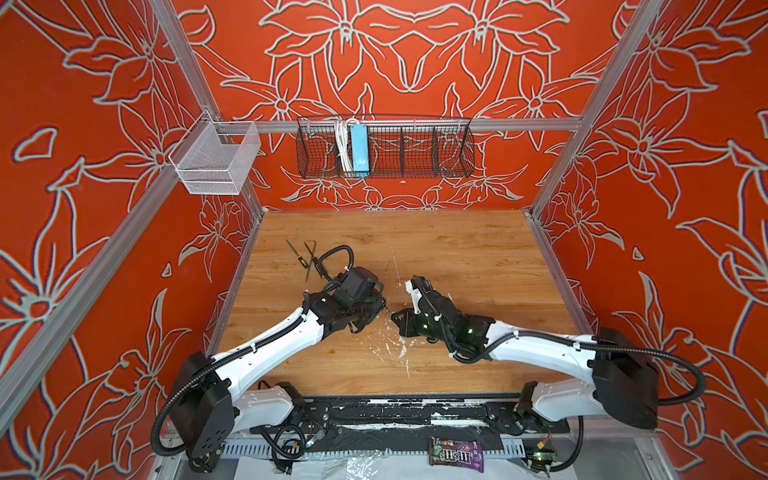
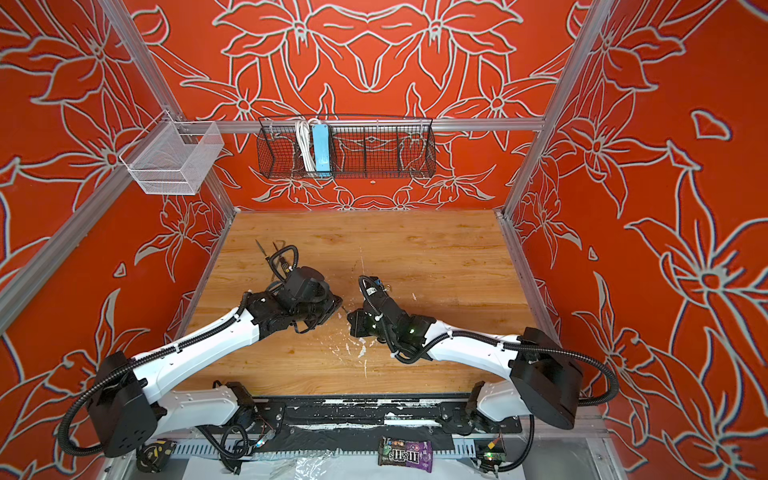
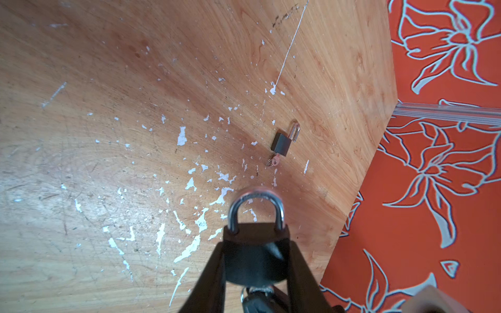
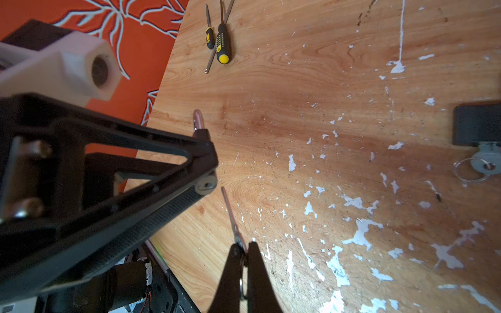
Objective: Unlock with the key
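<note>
the right pincer (image 4: 244,252) is clenched on the head of the key (image 4: 230,211), with the blade sticking straight out past its tips. just beyond that blade hangs the left pincer (image 3: 256,242), grasping the black padlock (image 3: 254,260) by its flanks above the table (image 3: 108,135). the shackle (image 3: 233,214) is latched and points away from the wrist. blade and lock are near but apart.

the step in hand looks like insertion. line the blade up with the keyway before pushing, hold the lock arm rigid, feed slowly, then twist. the pale round spot (image 4: 206,185) at the left tips may be the keyway, though i can't be sure from this angle.

farther out a second padlock (image 3: 282,142) lies on the wood with its shackle sprung. screwdrivers (image 4: 223,40) lie near the edge.
</note>
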You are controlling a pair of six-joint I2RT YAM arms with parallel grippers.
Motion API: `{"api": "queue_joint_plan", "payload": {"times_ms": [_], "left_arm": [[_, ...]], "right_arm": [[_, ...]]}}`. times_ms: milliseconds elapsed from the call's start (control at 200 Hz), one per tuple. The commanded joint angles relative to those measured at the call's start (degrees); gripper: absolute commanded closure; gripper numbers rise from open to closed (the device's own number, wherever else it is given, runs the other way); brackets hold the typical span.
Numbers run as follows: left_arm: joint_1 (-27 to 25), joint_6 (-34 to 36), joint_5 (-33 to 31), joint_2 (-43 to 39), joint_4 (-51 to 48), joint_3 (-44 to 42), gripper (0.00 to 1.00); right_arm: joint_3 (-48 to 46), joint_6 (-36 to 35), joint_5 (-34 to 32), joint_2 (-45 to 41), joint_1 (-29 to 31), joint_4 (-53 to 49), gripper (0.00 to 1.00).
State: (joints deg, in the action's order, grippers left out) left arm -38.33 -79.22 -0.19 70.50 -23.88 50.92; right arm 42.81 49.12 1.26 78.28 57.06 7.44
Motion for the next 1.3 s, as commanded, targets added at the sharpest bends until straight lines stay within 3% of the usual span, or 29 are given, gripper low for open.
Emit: {"api": "queue_joint_plan", "payload": {"times_ms": [0,1296], "left_arm": [[-0.3,-0.9,-0.9,-1.0,1.2,0.1,1.00],[-0.5,-0.1,-0.9,1.9,1.2,1.4,1.00]], "right_arm": [[0.8,0.1,-1.7,0.7,0.8,1.9,1.00],[2.2,-1.2,-3.7,0.4,1.7,2.2,1.00]]}}
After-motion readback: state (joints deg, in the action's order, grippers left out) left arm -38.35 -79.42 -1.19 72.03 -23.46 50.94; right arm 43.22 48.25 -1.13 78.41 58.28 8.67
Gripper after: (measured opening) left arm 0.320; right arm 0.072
